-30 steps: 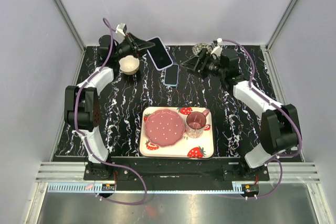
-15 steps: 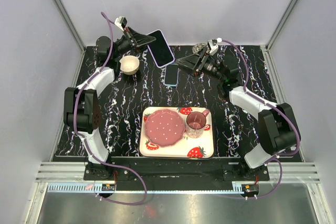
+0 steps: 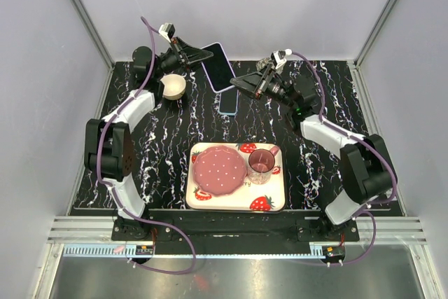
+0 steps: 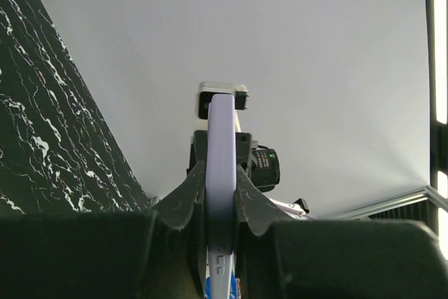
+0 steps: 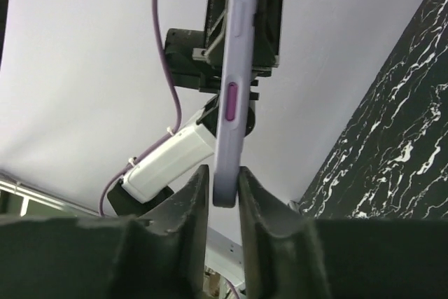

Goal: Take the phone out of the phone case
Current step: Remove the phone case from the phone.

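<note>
The lilac phone [image 3: 218, 66] hangs in the air over the back of the table, dark screen showing. My left gripper [image 3: 199, 54] is shut on its far-left end. My right gripper [image 3: 237, 82] is shut on its lower right end. In the left wrist view the phone [image 4: 220, 166] stands edge-on between the pressed fingers of the left gripper [image 4: 220, 190]. The right wrist view shows the phone [image 5: 229, 89] edge-on, its rounded end pinched by the right gripper [image 5: 223, 187]. The sky-blue phone case [image 3: 228, 101] lies flat on the black marbled table [image 3: 168, 138], under the phone and apart from both grippers.
A cream bowl [image 3: 172, 87] sits at the back left, below the left gripper. A small glass dish [image 3: 268, 65] stands at the back right. Near the front, a strawberry-print tray [image 3: 267, 203] holds a pink plate [image 3: 220, 171] and a glass cup [image 3: 261, 164].
My right gripper swung up and left to the phone's free end and shut on it. The left gripper lifted the phone slightly toward the back.
</note>
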